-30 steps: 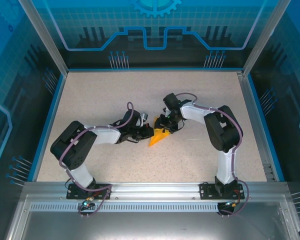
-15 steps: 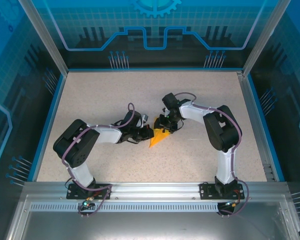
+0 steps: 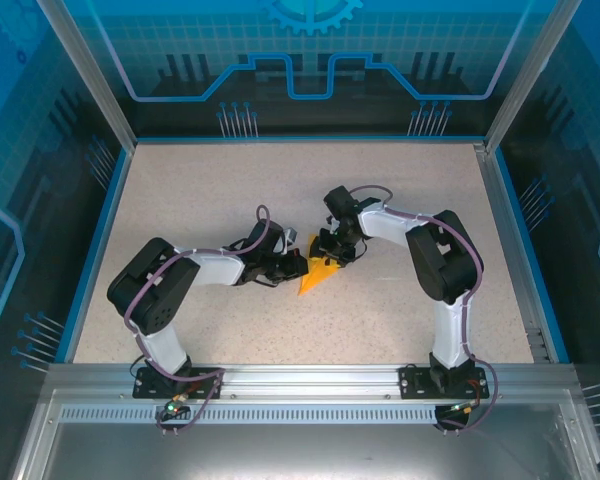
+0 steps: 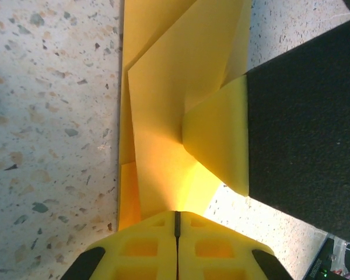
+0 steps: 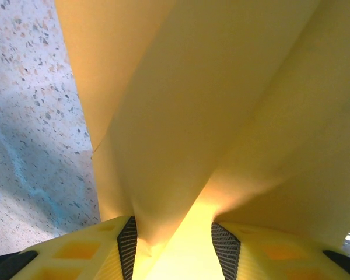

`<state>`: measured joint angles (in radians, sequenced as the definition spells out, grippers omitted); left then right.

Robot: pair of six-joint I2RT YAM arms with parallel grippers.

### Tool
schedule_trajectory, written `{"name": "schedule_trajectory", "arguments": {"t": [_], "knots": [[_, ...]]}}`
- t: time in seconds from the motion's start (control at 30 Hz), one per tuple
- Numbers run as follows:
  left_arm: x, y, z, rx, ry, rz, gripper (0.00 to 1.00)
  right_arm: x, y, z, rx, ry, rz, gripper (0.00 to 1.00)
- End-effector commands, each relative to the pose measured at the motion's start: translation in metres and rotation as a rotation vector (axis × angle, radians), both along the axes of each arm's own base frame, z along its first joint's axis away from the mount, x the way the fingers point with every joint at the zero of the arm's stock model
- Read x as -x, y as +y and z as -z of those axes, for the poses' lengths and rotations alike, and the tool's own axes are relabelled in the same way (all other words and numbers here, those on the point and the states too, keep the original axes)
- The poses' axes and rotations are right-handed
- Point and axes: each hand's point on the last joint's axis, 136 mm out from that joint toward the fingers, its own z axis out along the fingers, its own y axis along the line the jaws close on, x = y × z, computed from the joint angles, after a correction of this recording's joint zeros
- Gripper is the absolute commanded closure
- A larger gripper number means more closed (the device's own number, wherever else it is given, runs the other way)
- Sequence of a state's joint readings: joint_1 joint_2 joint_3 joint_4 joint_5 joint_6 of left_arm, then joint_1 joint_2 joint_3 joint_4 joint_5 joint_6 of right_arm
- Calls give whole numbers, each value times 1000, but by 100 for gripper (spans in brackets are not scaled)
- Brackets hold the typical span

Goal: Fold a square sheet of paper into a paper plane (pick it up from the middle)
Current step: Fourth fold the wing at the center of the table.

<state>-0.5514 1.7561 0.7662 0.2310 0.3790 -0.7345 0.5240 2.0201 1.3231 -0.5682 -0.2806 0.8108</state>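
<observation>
The paper plane, the bright-orange sheet folded into a narrow dart, lies at the table's middle with its tip toward the near left. My left gripper meets it from the left. In the left wrist view its fingertips are pressed together on the edge of the layered folds. My right gripper comes down on the plane's far end. In the right wrist view its pads stand apart over the folded paper, with nothing squeezed between them.
The speckled table is bounded by a blue rim and clear walls. The right arm's black body hangs close beside the left fingers. Both arms reach in from the near rail.
The left arm's elbow has shifted slightly right. The right jaws have narrowed a little over the folded paper. The plane stays in place.
</observation>
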Motion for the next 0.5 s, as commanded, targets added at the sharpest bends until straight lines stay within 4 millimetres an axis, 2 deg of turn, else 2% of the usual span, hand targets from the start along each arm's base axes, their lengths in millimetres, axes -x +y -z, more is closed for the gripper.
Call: {"name": "schedule_trajectory", "arguments": {"t": [0.0, 0.47], "knots": [[-3, 2, 7, -31, 22, -14, 94, 43, -53, 66, 272, 171, 29, 56], [-7, 4, 11, -52, 28, -23, 94, 46, -54, 71, 282, 197, 38, 58]]}}
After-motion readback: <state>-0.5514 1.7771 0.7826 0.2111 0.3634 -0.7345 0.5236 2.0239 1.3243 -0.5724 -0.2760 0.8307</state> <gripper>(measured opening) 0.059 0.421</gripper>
